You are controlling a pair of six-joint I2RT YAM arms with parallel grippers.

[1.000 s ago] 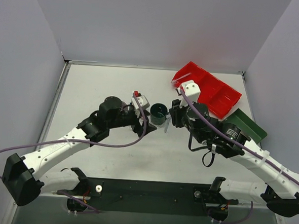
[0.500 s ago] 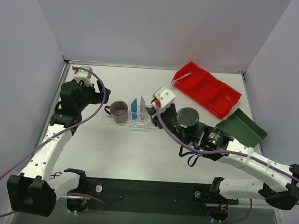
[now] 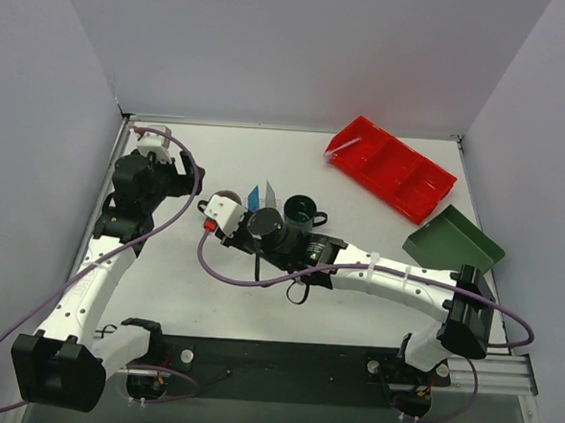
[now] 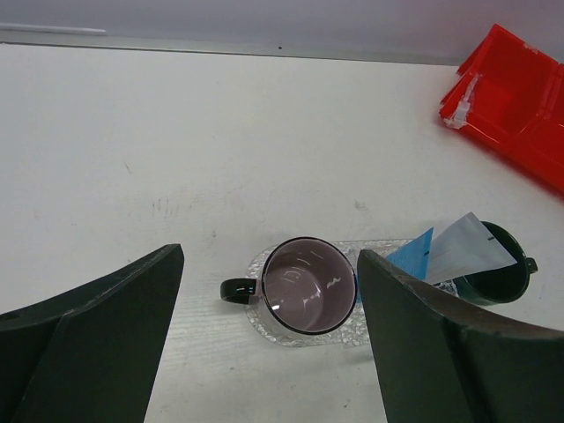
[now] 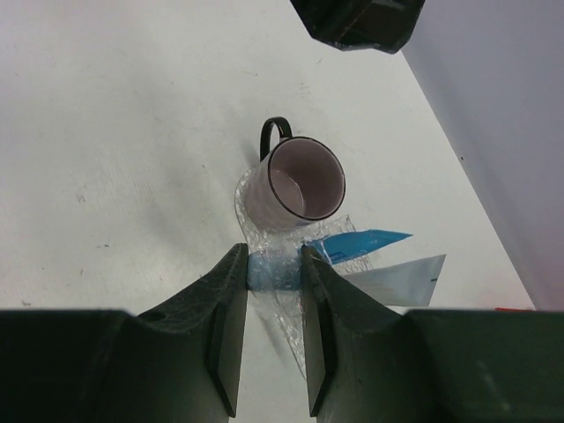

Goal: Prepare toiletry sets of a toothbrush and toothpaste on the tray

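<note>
Small clear pale-blue thing between outstretched right gripper

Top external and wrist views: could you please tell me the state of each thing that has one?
Left gripper: open, empty.
Right gripper: shut, seemingly on small clear pale-blue thing.
White wedge-shaped tube: ungripped.
Glossy mauve mug: upright, empty, on clear glittery oval tray.
Dark green mug: upright.
</note>
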